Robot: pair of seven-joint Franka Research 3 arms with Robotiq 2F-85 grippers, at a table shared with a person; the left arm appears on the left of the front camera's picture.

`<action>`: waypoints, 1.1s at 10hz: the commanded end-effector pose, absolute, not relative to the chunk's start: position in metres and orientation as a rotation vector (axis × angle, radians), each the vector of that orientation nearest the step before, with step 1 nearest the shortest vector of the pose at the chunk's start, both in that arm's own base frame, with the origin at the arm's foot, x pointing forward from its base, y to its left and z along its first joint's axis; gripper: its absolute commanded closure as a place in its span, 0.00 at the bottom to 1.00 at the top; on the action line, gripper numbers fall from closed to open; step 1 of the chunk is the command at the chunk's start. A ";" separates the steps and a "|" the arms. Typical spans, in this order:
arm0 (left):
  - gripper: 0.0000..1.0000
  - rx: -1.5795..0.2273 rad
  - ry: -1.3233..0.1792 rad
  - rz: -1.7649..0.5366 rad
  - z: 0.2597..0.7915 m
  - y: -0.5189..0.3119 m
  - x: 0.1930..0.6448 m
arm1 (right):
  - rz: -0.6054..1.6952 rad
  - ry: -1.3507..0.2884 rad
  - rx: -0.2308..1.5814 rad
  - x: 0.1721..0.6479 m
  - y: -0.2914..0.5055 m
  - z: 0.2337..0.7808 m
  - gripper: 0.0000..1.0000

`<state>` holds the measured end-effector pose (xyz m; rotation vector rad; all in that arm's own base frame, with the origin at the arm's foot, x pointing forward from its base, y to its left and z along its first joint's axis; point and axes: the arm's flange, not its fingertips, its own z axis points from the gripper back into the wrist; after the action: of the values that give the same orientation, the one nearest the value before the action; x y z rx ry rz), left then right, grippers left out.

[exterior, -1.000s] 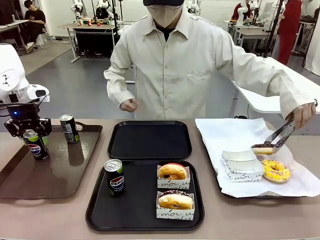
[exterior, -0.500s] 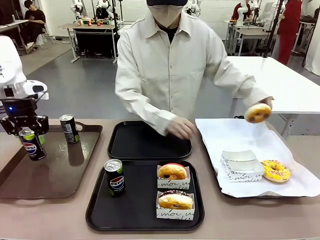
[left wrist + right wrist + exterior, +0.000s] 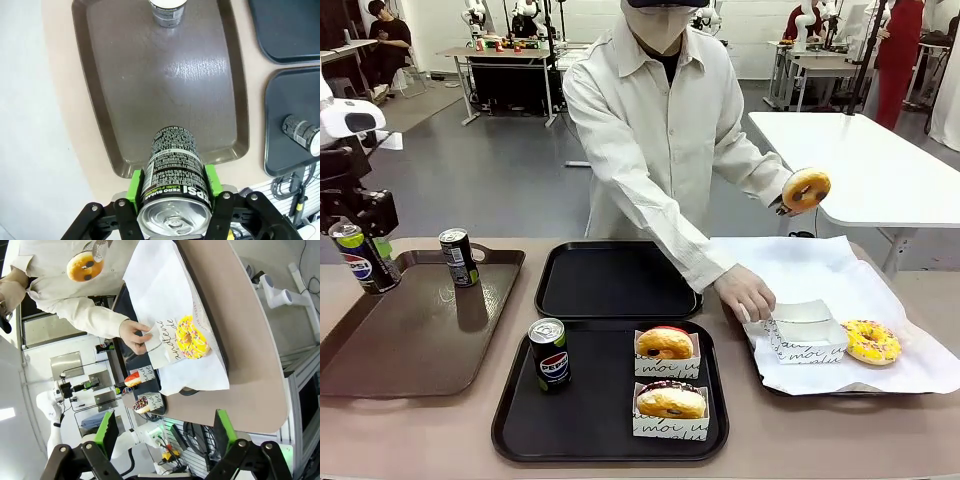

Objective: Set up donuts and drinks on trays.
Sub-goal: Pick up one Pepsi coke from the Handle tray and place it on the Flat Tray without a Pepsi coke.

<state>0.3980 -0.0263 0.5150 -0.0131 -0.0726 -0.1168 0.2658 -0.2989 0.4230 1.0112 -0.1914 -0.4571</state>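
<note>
My left gripper (image 3: 353,238) is shut on a black Pepsi can (image 3: 360,268) and holds it in the air over the near end of the brown tray (image 3: 410,350). The left wrist view shows the green pads (image 3: 136,181) clamping that can (image 3: 174,150). A second can (image 3: 458,257) stands on the brown tray. The near black tray (image 3: 600,430) holds a third can (image 3: 550,354) and two sleeved donuts (image 3: 665,343) (image 3: 671,400). The far black tray (image 3: 618,282) is bare. My right gripper (image 3: 166,432) is open, high above the table's right end.
The person holds a golden dotted donut (image 3: 806,188) up in tongs, with the other hand (image 3: 745,293) on an empty paper sleeve (image 3: 802,330). A yellow sprinkled donut (image 3: 871,341) lies on the paper-lined tray (image 3: 760,375) at the right.
My left gripper has lifted the can off the brown tray, up and to the left. The person raised the donut in the tongs and reached the other hand to the paper sleeve.
</note>
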 end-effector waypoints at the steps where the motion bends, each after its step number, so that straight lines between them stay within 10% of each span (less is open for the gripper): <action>1: 0.58 -0.068 -0.070 -0.117 0.506 -0.011 0.395 | -0.457 -0.178 1.013 0.264 -0.299 0.424 0.00; 5: 0.58 -0.024 -0.075 -0.111 0.515 -0.023 0.394 | -0.457 -0.178 1.013 0.264 -0.299 0.424 0.00; 6: 0.41 -0.037 -0.075 -0.103 0.511 -0.012 0.393 | -0.457 -0.178 1.013 0.264 -0.299 0.424 0.00; 9: 0.77 -0.034 -0.083 -0.160 0.513 -0.042 0.400 | -0.457 -0.178 1.013 0.264 -0.299 0.424 0.00; 11: 0.81 0.017 -0.105 -0.206 0.514 -0.080 0.408 | -0.457 -0.178 1.013 0.264 -0.299 0.424 0.00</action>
<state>0.3992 -0.0636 0.5111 -0.0045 -0.0779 -0.2018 0.2658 -0.2988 0.4231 1.0112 -0.1913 -0.4569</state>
